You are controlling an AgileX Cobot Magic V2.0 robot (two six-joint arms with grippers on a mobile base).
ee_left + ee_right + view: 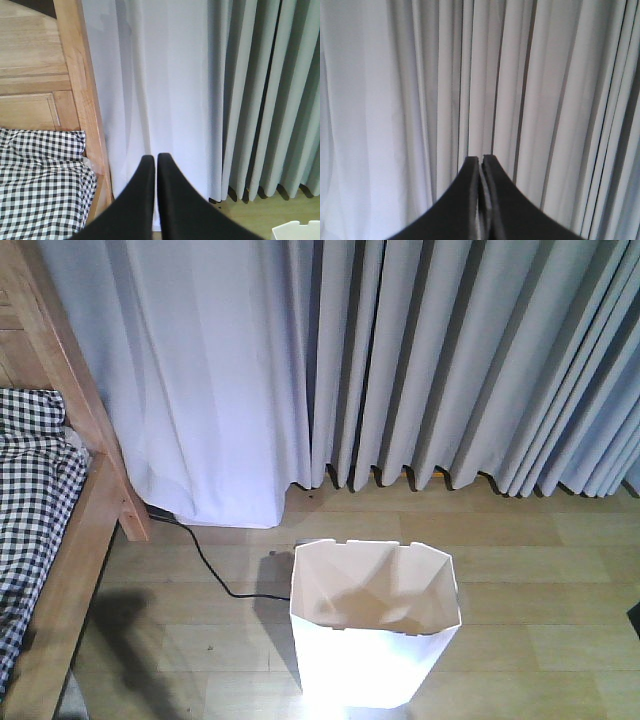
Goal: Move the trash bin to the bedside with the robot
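Observation:
The white trash bin point(372, 625) stands upright on the wooden floor at the bottom middle of the front view, its cream inside showing. Its rim corner shows in the left wrist view point(300, 231). The bed frame point(95, 455) with checked bedding point(30, 500) is at the left, apart from the bin; it also shows in the left wrist view point(80, 90). My left gripper point(152, 157) is shut and empty, pointing at the curtain beside the bed post. My right gripper point(481, 159) is shut and empty, facing the curtain. Neither gripper shows in the front view.
Pale grey curtains point(420, 360) hang to the floor along the back. A black cable point(205, 560) runs over the floor from under the curtain towards the bin. A dark shadow lies on the floor beside the bed.

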